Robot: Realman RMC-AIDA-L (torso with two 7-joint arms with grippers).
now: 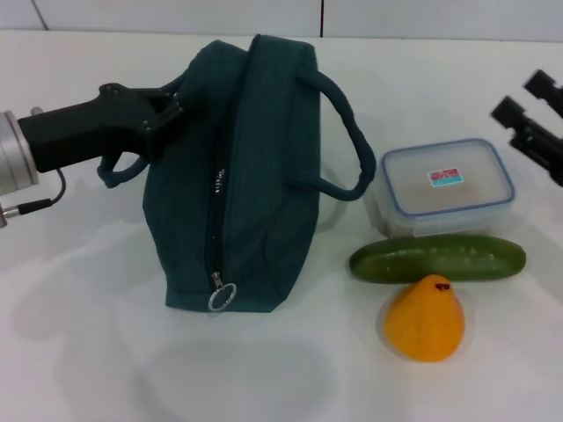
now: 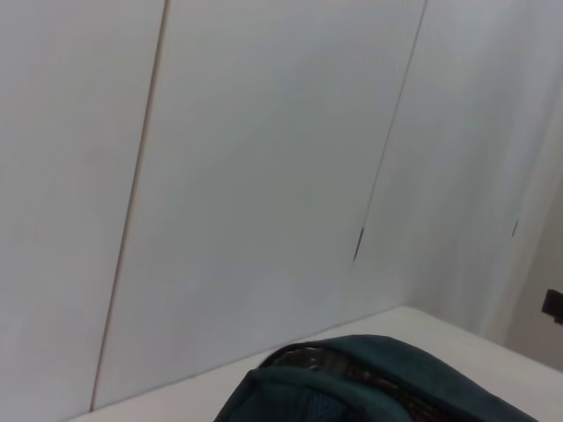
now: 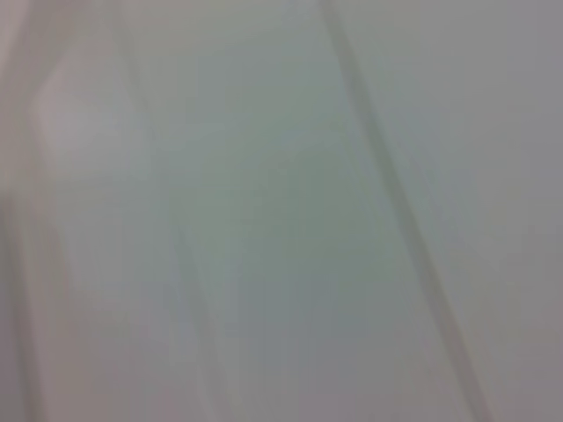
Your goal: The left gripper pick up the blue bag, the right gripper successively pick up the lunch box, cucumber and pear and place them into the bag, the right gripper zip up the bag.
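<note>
Four task items sit on the white table (image 1: 79, 352) in the head view, nothing packed yet. The blue bag (image 1: 255, 176) takes up the middle of the frame, standing upright with the long zip running down toward the lower middle and the ring pull (image 1: 222, 296) at the bottom end, and the zip looks undone along the stretch that shows. One cord handle loops out on the right side of the bag, the other on the left.

Coming in from the left edge, the left gripper (image 1: 173, 107) is right up against the bag's upper left corner, by the left handle. Its fingers look closed down around the handle or the fabric there, but I honestly can't tell whether it has a real grip, since the tips are lost against the dark cloth.

Right of the bag, the lunch box (image 1: 447, 186) sits flat with its lid on, sticker facing up. Just below it in the frame lies the cucumber (image 1: 437, 258), stretched left to right, and the pear (image 1: 425, 317) is just below that, touching or nearly touching it.

At the far upper right edge is the right gripper (image 1: 526, 98), well clear of everything, with its two fingers spread apart and nothing between them.

From the left wrist view you get mostly wall, with a bit of the bag (image 2: 369, 387) at the bottom. Right wrist view is a blur.
</note>
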